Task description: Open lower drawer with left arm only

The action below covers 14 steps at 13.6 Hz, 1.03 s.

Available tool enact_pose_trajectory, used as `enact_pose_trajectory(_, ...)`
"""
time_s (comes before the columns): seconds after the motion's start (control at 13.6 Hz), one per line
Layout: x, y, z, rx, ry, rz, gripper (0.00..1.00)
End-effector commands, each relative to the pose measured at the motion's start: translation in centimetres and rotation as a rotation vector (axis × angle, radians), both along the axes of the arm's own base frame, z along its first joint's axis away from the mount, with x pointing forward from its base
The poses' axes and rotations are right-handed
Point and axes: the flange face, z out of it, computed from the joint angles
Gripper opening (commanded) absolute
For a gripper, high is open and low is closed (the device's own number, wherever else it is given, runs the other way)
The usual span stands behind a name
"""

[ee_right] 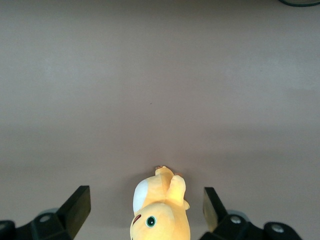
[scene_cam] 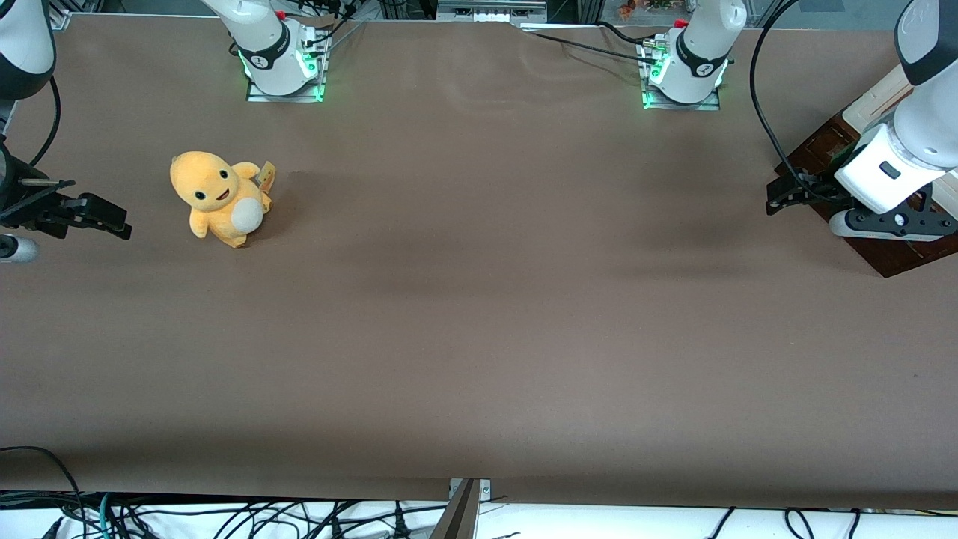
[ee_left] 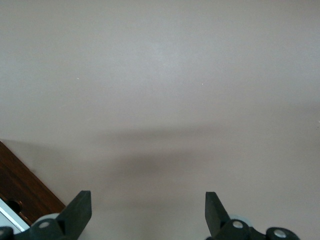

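I have the left arm [scene_cam: 917, 112] over the cabinet [scene_cam: 823, 150] at its own end of the table [scene_cam: 479, 314]. Its gripper [ee_left: 147, 210] hangs released, holding nothing, above bare tabletop.

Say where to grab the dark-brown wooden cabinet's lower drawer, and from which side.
Grip the edge of its cutout, probably the dark rounded notch in the dark-brown wooden cabinet. Come from in front of the drawer, a finger hooked into the notch: a notch offers an edge to pull on. The open black hand hovers over the brown table beside the cabinet.
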Motion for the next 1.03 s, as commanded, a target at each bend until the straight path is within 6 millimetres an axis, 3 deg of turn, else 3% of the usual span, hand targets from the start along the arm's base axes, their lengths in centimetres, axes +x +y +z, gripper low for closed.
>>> enact_pose_trajectory(0.0, 0.36, -0.06, 0.55, -0.007, 0.005, -0.014, 1.00)
enact_pose_trajectory(0.96, 0.90, -0.29, 0.17, 0.030, 0.009, -0.025, 1.00)
